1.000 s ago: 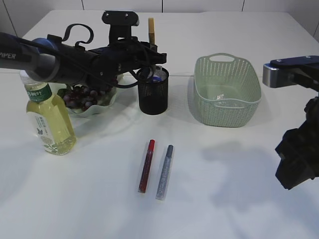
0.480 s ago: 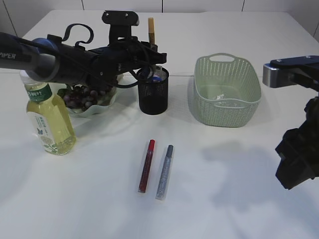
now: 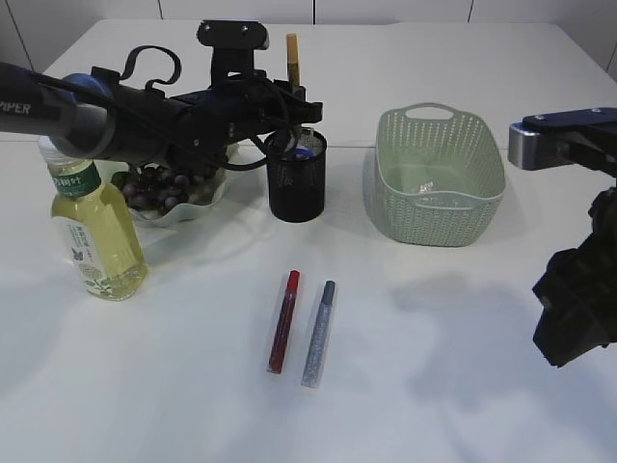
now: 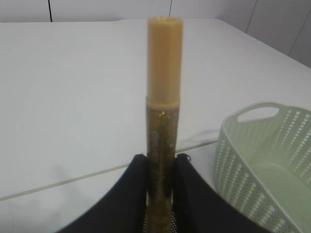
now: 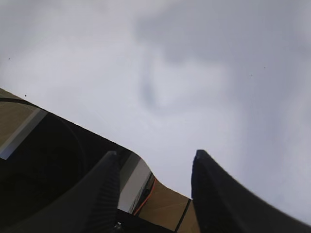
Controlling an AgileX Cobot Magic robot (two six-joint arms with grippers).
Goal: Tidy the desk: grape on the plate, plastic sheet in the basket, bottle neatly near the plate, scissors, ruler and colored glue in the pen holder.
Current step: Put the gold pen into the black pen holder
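A gold colored glue [image 4: 164, 97] stands upright between the fingers of my left gripper [image 4: 161, 158], which is shut on its lower half. In the exterior view that gold glue [image 3: 292, 56] pokes up just above the black mesh pen holder [image 3: 297, 188], with my left gripper [image 3: 289, 96] over the holder's rim. Something blue shows inside the holder. I cannot make out the scissors or the ruler. A red glue [image 3: 283, 321] and a blue-grey glue [image 3: 319, 333] lie side by side on the table. Grapes [image 3: 159, 183] fill the plate [image 3: 210, 198]. The bottle [image 3: 94, 236] stands left of it. My right gripper [image 5: 154, 153] is open and empty.
The pale green basket [image 3: 439, 178] sits right of the pen holder, and its rim [image 4: 262, 160] shows in the left wrist view. I cannot make out a plastic sheet. My right arm [image 3: 578, 309] hangs over the table's right edge. My left arm [image 3: 116, 116] stretches over the plate.
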